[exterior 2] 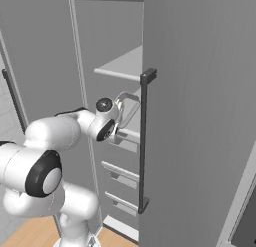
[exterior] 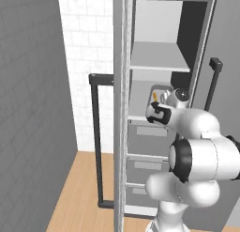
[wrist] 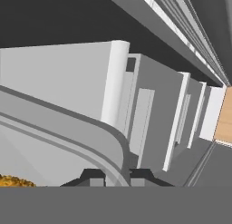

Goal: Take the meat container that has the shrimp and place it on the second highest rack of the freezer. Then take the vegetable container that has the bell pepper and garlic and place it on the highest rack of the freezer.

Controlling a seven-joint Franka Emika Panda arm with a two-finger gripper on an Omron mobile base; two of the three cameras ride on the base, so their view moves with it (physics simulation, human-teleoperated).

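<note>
Jaws are clamped on the rim of the meat container [wrist: 59, 141]: in the hand view the two dark fingertips [wrist: 93, 177] stand at either side of the container's rounded grey corner wall, close together with the rim between them. An orange-brown mass, consistent with shrimp [wrist: 16, 180], shows inside the container at the lower left edge. Beyond the container, the white freezer shelf [wrist: 59, 78] and a row of grey drawer fronts [wrist: 154, 114] run across the view, with a strip of wooden floor [wrist: 224, 114] at the right edge.

Left base view: the gripper [exterior: 157, 111] reaches into the open freezer [exterior: 154, 34], with the white arm [exterior: 201, 156] rising from the lower right. The meat container [exterior: 161, 91] sits at the gripper, tilted toward the camera, at the level of the second shelf from the top; a small orange item shows inside it. The highest shelf [exterior: 159, 62] lies above it and carries nothing visible. The freezer door [exterior: 119, 109] stands open, edge-on to the camera, with its dark handle [exterior: 96, 142] to the left. Whether the container rests on the shelf cannot be told.

Right base view: the gripper [exterior 2: 117, 126] holds the container [exterior 2: 129, 107] by its near rim, just in front of the second shelf and above the drawer fronts [exterior 2: 122, 171]. A second door [exterior 2: 200, 116] with a dark vertical handle [exterior 2: 145, 141] partly hides the freezer interior.
</note>
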